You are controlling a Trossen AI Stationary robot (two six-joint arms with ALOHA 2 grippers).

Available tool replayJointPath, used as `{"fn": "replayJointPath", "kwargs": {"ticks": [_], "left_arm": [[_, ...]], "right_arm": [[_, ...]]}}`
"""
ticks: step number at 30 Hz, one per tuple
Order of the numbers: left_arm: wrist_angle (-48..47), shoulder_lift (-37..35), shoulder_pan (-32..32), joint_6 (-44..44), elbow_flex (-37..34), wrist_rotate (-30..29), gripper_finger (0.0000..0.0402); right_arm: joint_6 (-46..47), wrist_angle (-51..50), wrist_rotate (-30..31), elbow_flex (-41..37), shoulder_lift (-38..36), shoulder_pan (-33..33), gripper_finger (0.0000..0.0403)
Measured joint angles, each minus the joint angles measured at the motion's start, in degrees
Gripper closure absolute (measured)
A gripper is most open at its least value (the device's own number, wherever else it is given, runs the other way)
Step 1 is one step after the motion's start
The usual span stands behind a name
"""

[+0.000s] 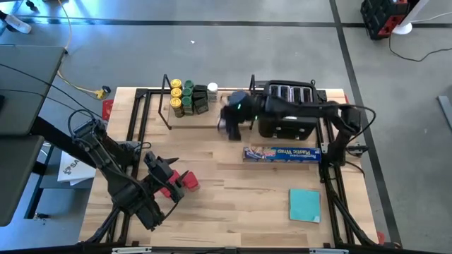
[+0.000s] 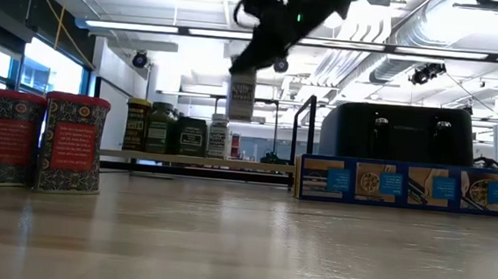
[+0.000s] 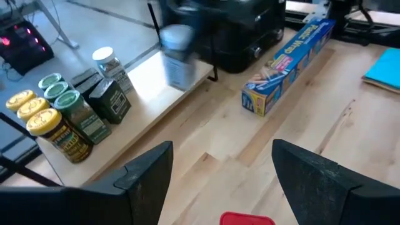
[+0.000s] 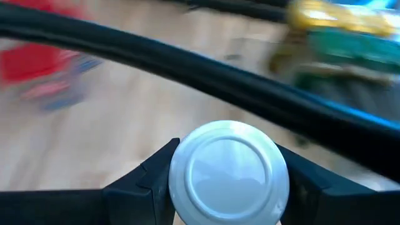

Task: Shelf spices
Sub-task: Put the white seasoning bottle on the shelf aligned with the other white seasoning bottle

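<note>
High view shows our right gripper (image 1: 229,125) at upper centre of the frame, over the right part of the shelf (image 1: 205,121), its fingers clamped on a white-capped jar (image 4: 228,174). Our left gripper (image 1: 164,176) waits at lower left, fingers apart, just beside the red tins (image 1: 185,183) that stand on the counter (image 1: 233,190).

The carried jar hangs in the air in the low view, above the shelf floor and near the dark upright rod. We judge that rod the main hazard: the thin black wire loops up at the shelf end, and a jar lowered off line could clip it and twist in the grip. The smooth round cap gives the fingers little to bite on, so a knock may slip it. Releasing from this height could also tip the tall narrow jar onto the packed row (image 1: 189,97) at upper left of the shelf.

That row is round glass jars with yellow and green lids, small black square-sided boxes, and one white-capped jar. The shelf floor is pale, smooth wood; the tins are square printed metal. A blue cardboard wrap box (image 1: 281,152) and black toaster (image 1: 288,107) lie just right of the shelf.
</note>
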Motion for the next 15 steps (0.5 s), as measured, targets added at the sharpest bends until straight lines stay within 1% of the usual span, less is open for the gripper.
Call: {"fn": "replayJointPath", "kwargs": {"ticks": [3,6,12,15], "left_arm": [[-0.24,0.00,0.02,0.04,-0.17,-1.22,0.0133],[-0.28,-0.02,0.18,0.02,-0.17,-1.43,0.0133],[0.00,-0.02,0.24,0.02,-0.17,-1.78,0.0133],[0.67,-0.02,0.21,0.04,-0.17,-1.63,0.0133]], "right_arm": [[3.36,5.98,-1.22,-1.90,0.35,-5.79,0.0213],[3.64,8.87,-3.45,-1.55,3.36,-9.85,0.0213],[4.24,11.91,-6.48,1.75,9.80,-12.19,0.0213],[4.21,12.88,-6.43,2.34,12.22,-12.27,0.0213]]}}
